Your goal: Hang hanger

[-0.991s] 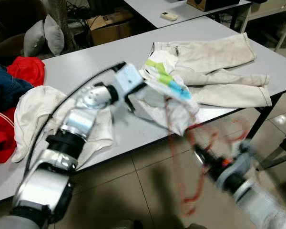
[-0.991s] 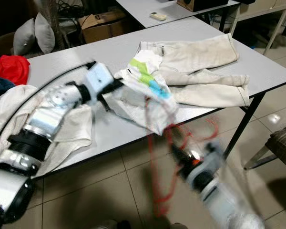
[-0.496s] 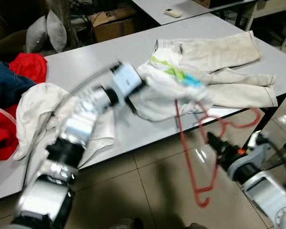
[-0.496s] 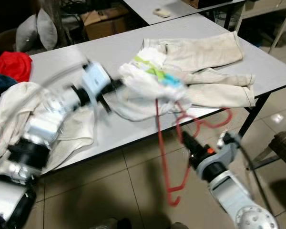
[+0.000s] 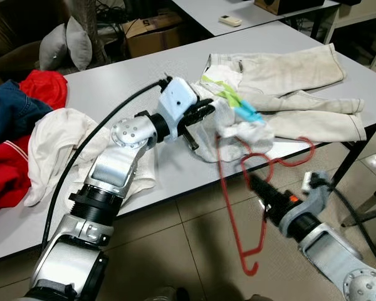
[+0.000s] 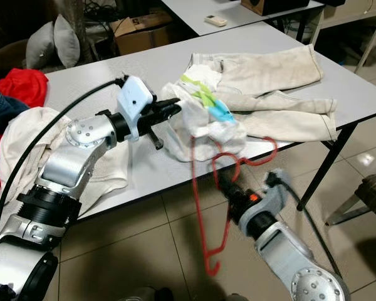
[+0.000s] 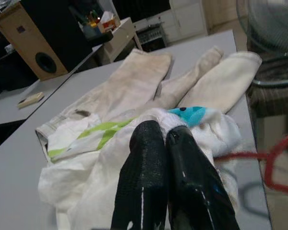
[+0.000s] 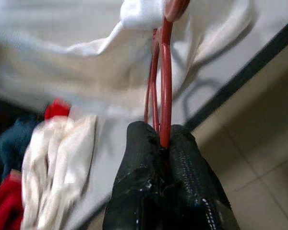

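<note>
A: Where is the red hanger (image 5: 233, 188)?

B: It hangs off the front edge of the grey table (image 5: 106, 88), over the tiled floor (image 5: 194, 251). Its upper part is tucked into the white garment (image 5: 229, 122); the rest dangles below table level, a curled arm tip lowest.

A: Who has it?

B: The right gripper (image 5: 255, 185). In the right wrist view its two black fingers (image 8: 144, 163) are pressed together with the red wire pinched between them.

A: And the garment?

B: The left gripper (image 5: 203, 111) has it. Its fingers (image 7: 149, 158) are closed on a bunched fold of the white cloth, next to a green stripe and a turquoise patch. The cloth sags from that grip down onto the table edge.

A: Surroundings?

B: Beige trousers (image 5: 288, 81) lie flat behind the garment, touching it. To the robot's left are a white cloth (image 5: 50, 144), red clothing (image 5: 44, 88) and a blue garment (image 5: 9, 113). Behind the table stands a cardboard box (image 5: 150, 31); a remote (image 5: 230, 21) lies on a second table. The left wrist view shows a wooden speaker (image 7: 31, 40).

A: Any legible writing?

B: None readable; marks on the box are too small.
</note>
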Tool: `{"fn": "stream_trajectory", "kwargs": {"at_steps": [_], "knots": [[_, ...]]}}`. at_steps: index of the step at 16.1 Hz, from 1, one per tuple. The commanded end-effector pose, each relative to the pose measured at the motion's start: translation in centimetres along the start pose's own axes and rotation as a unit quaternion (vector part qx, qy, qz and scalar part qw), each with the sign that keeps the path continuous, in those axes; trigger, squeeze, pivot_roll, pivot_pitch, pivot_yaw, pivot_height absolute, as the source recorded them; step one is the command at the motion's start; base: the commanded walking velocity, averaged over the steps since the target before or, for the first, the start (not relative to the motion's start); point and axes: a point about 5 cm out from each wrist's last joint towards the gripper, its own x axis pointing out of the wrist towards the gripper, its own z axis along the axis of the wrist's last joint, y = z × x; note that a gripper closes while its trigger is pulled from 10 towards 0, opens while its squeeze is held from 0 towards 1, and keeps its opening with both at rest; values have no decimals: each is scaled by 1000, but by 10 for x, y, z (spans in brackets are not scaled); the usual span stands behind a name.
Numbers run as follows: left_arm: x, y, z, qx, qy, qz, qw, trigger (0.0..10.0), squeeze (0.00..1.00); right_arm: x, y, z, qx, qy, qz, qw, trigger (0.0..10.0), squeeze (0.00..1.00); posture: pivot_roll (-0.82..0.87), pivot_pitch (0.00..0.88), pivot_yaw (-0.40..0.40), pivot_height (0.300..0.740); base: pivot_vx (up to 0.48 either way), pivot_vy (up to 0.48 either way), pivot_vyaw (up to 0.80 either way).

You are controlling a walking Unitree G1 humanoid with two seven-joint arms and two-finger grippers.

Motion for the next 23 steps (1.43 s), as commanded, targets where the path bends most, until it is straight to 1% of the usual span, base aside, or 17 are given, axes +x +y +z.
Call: {"fn": "stream_trajectory", "kwargs": {"at_steps": [1,3,4,5,7,8,9,10,13,14,17,18,19,20,21,22,23], "knots": [[-5,10,13,1,-18,7,1000,0,0,2,-5,17,38,-64,-27,997,10000,0,-139,22,137,740,0,0,0],[-6,17,17,4,-21,23,1000,0,0,4,-7,23,61,-93,-34,993,10000,0,-135,19,137,740,0,0,0],[-7,24,20,8,-21,39,999,0,0,5,-2,35,52,-117,-17,992,10000,0,-131,17,139,740,0,0,0],[-10,39,29,18,-35,76,996,0,0,2,17,74,41,-213,41,975,10000,0,-132,17,141,740,0,0,0],[-12,47,41,10,-61,96,993,0,0,-8,24,103,95,-286,81,950,10000,0,-128,11,136,740,0,0,0],[-12,44,39,13,-53,85,995,0,0,-6,17,99,85,-266,57,959,10000,0,-128,9,135,740,0,0,0],[-12,36,30,16,-32,64,997,0,0,-1,0,81,49,-205,-4,977,10000,0,-128,9,135,740,0,0,0],[-10,19,16,24,-5,32,999,0,0,4,-20,43,19,-98,-71,992,10000,0,-124,13,135,740,0,0,0],[-3,8,17,13,-13,18,1000,0,0,5,-15,19,-32,-21,-78,996,10000,0,-127,20,142,740,0,0,0],[-2,7,18,12,-15,17,1000,0,0,6,-13,16,-40,-12,-72,997,10000,0,-128,21,144,740,0,0,0],[4,13,23,14,-21,30,999,0,0,7,18,25,-74,-26,12,997,10000,0,-135,22,157,740,0,0,0],[4,23,28,22,-26,53,998,0,0,8,32,44,-89,-74,53,992,10000,0,-136,20,158,740,0,0,0],[4,31,32,29,-30,73,996,0,0,6,42,57,-83,-112,81,987,10000,0,-136,20,158,740,0,0,0],[-4,62,47,49,-46,144,987,0,0,-1,53,90,-25,-203,116,972,10000,0,-137,19,158,740,0,0,0],[-9,76,56,59,-56,179,980,0,0,-6,53,101,3,-233,121,965,10000,0,-136,17,155,740,0,0,0],[-18,88,64,72,-65,205,974,0,0,-6,44,100,-9,-221,100,970,10000,0,-136,17,155,740,0,0,0],[-24,93,70,96,-63,211,971,0,0,-1,27,87,-48,-178,47,982,10000,0,-132,20,152,740,0,0,0]]}}
